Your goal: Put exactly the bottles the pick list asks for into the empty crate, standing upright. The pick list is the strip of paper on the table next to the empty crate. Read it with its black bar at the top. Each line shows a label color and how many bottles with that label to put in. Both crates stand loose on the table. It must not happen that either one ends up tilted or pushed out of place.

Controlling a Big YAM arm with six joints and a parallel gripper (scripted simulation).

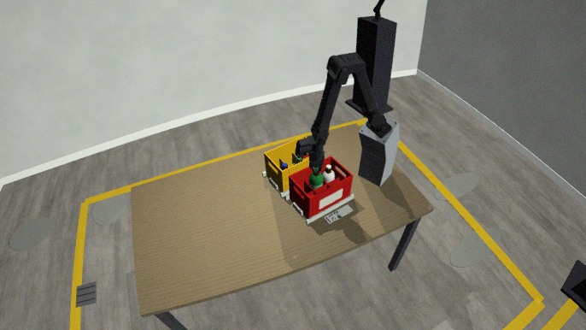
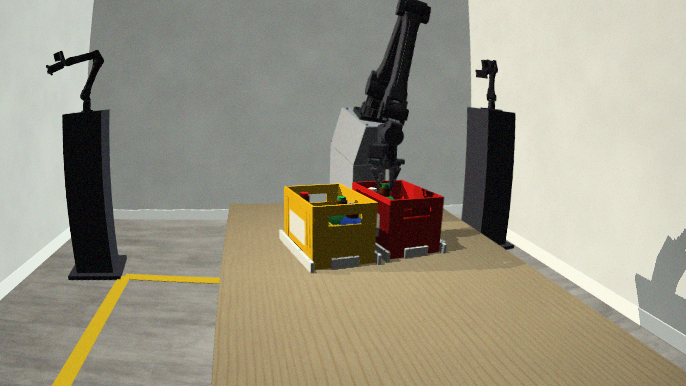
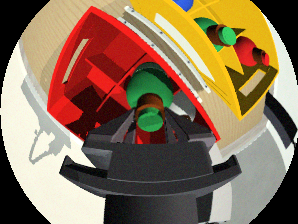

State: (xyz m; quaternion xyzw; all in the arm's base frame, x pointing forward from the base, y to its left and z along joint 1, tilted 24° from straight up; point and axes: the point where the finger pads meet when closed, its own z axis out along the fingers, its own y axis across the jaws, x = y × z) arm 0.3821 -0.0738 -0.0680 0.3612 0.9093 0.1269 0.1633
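While jaws grip 1 bottle (image 1: 316, 179) (image 2: 385, 186) (image 3: 149, 95) (green), crates (image 1: 300, 200) (image 2: 410, 230) (image 3: 117, 26) upright.

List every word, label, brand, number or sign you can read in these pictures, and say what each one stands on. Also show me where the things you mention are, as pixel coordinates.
Paper strip (image 1: 338, 215) on the wooden table: dark marks and a green spot, too small to read.
Red plastic crate (image 1: 311, 207) (image 2: 415, 231) (image 3: 68, 57), white side panel: no writing readable.
Yellow plastic crate (image 1: 274, 175) (image 2: 345, 243) (image 3: 231, 95), white side panel: no writing readable.
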